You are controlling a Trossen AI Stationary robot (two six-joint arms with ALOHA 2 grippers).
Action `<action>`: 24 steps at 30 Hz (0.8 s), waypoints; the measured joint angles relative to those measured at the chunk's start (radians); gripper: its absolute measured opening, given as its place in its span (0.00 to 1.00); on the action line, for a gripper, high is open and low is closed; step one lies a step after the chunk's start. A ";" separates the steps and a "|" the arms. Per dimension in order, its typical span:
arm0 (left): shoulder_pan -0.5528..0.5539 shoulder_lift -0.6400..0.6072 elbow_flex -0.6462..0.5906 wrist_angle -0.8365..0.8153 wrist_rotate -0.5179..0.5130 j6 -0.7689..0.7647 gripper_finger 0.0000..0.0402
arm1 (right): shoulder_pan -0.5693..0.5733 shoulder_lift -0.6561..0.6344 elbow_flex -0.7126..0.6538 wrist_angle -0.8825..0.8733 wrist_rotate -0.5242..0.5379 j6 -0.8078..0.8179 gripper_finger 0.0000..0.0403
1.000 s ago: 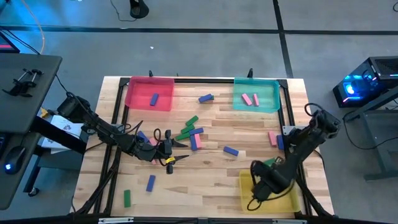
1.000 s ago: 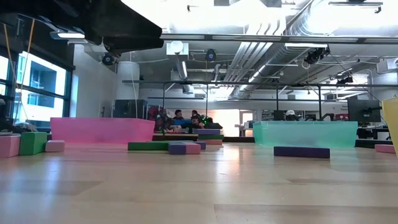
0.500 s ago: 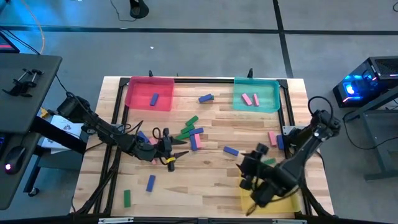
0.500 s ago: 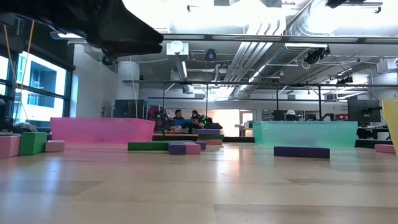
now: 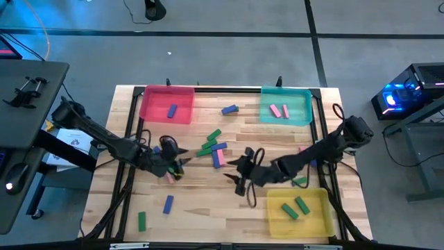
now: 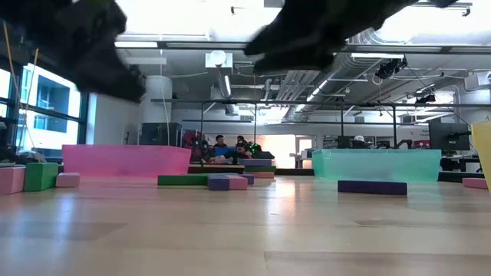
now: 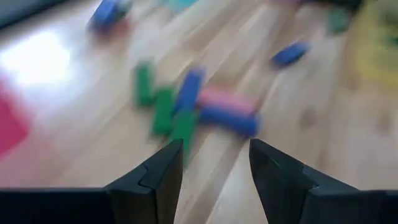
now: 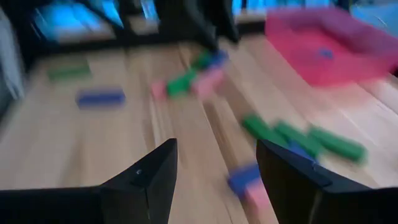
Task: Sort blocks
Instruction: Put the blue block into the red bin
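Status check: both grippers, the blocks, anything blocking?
Left gripper open, empty, beside centre block cluster. Right gripper open, empty, mid-table. Two green blocks in yellow tray; many blocks loose. Nothing blocking.

The left arm reaches in from the left edge of the desk (image 5: 208, 208) and stretches low toward its middle, its hand (image 5: 179, 165) on the left half with both dark fingers (image 7: 158, 177) spread apart and nothing between them. The right arm comes from the right edge, its elbow raised near that side, and runs long and low across the desk to the left, ending in the right hand (image 5: 239, 177) near the desk's centre. That hand's fingers (image 8: 152, 177) also stand parted and empty.
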 joint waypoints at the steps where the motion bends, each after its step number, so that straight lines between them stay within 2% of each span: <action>1: 0.000 -0.018 0.000 -0.087 0.015 -0.068 0.41 | -0.014 0.000 -0.025 0.077 -0.018 -0.007 0.51; 4: 0.009 -0.042 0.000 -0.332 0.078 -0.243 0.38 | -0.038 0.000 -0.081 0.225 -0.022 -0.002 0.51; 8: 0.038 -0.021 0.000 -0.516 0.196 -0.401 0.35 | -0.042 0.000 -0.120 0.258 -0.025 0.041 0.51; 17: 0.124 0.067 0.000 -0.559 0.377 -0.371 0.31 | -0.034 0.019 -0.126 0.257 -0.019 0.070 0.51; 21: 0.166 0.105 0.000 -0.606 0.398 -0.393 0.31 | -0.034 0.024 -0.126 0.257 -0.017 0.070 0.51; 24: 0.193 0.134 0.000 -0.592 0.401 -0.355 0.31 | -0.034 0.024 -0.126 0.257 -0.016 0.072 0.51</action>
